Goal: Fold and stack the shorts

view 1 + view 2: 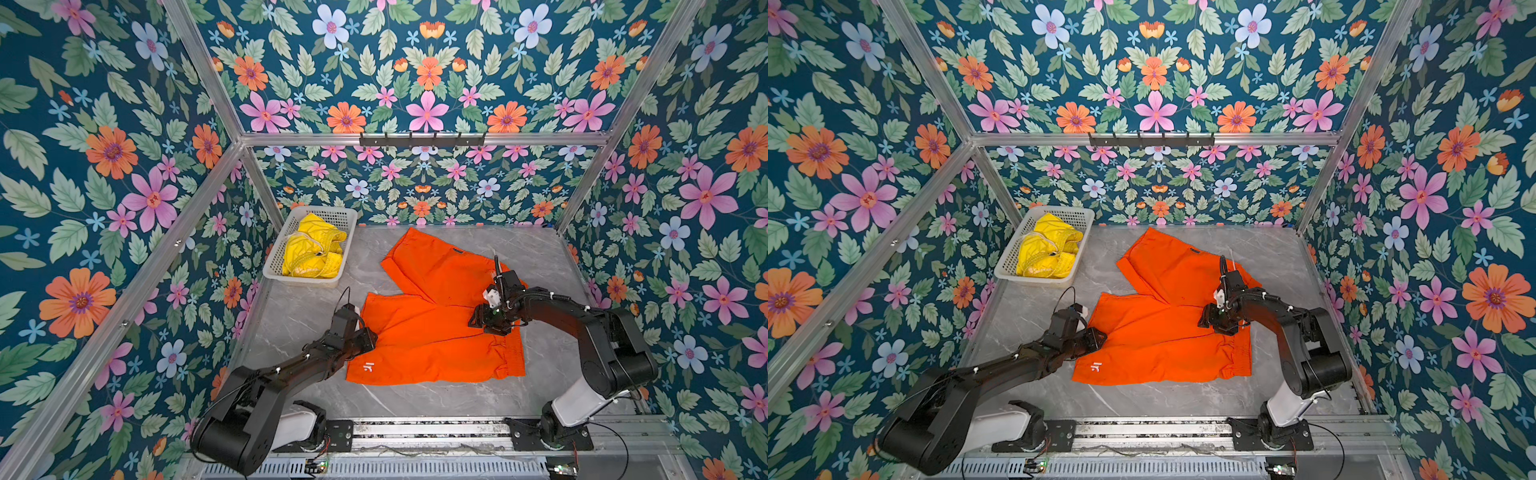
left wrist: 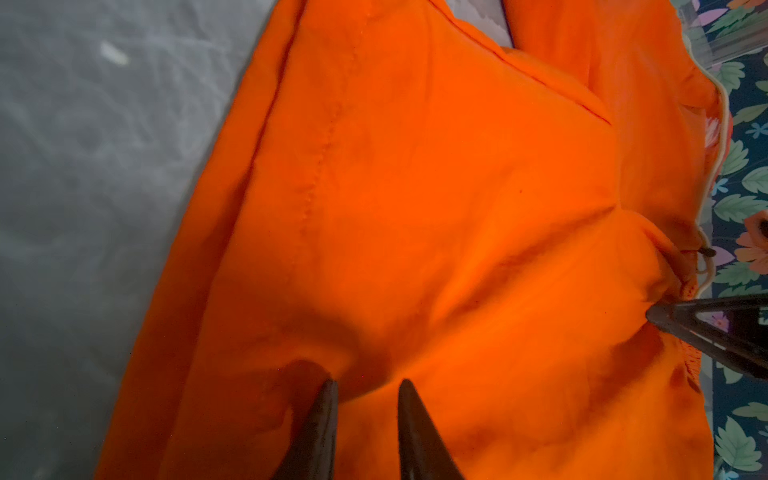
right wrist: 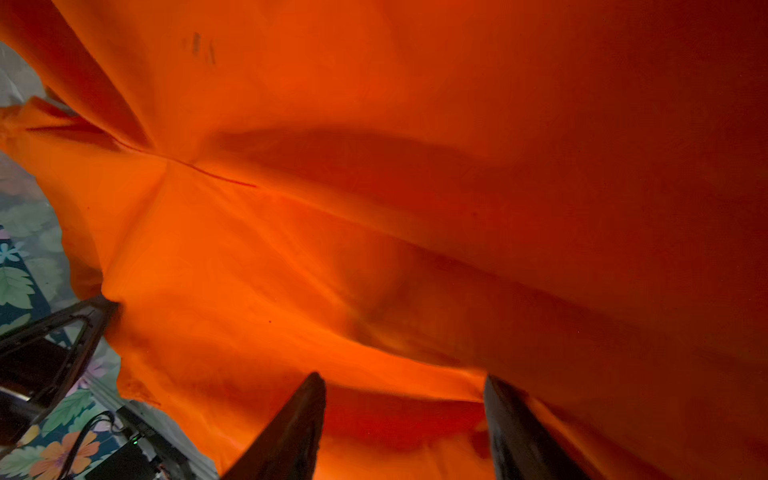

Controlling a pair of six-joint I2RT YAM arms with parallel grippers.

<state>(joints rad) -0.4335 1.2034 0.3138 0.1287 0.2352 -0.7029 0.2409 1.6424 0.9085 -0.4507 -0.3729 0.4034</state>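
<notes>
Left pincer (image 2: 365, 384) narrowly parted, tips pressing orange shorts (image 1: 432, 332); right pincer (image 3: 403, 382) spread over them on the counter (image 1: 415, 399)

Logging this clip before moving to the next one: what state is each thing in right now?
orange shorts: spread on the table, one leg angled away, not yet folded.
yellow shorts: crumpled in the basket.
basket: upright at the table's far left.
left gripper: fingers narrowly apart, pressing orange fabric.
right gripper: fingers apart over orange fabric.
</notes>
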